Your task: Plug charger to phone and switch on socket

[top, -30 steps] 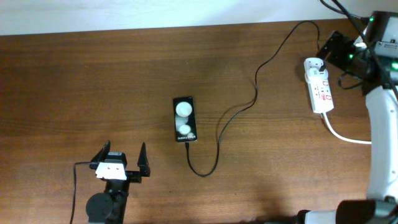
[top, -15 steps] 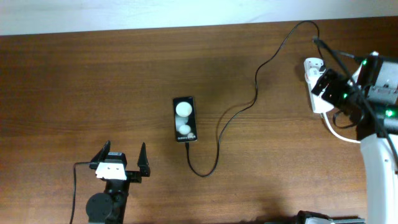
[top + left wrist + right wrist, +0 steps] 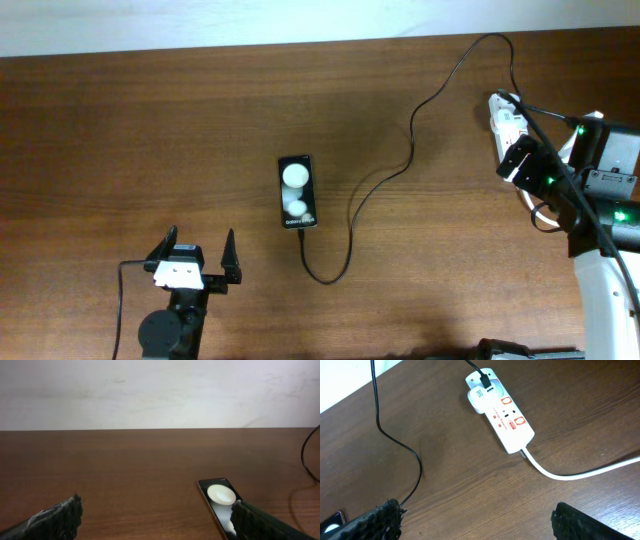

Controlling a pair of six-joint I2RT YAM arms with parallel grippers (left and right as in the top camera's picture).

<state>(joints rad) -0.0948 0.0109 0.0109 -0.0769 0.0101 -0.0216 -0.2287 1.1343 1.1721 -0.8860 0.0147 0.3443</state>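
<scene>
Reading left to right: left gripper (image 3: 198, 245) sits near the front edge, claws wide apart, holding nothing. phone (image 3: 297, 191) lies face up mid-table, well off to its right. charger (image 3: 412, 135) tip meets the phone's near short edge, loops, then runs up and right to the socket (image 3: 502, 410) at the far right; can't tell if the tip is fully seated or if the switch is on. right gripper (image 3: 475, 512) hangs just short of the socket, claws also spread, empty. Risks as I judge them: a spread finger landing off-centre slides the strip instead of flipping the switch, and a shoved strip tugs the cable and could pull the tip from the unpinned phone
</scene>
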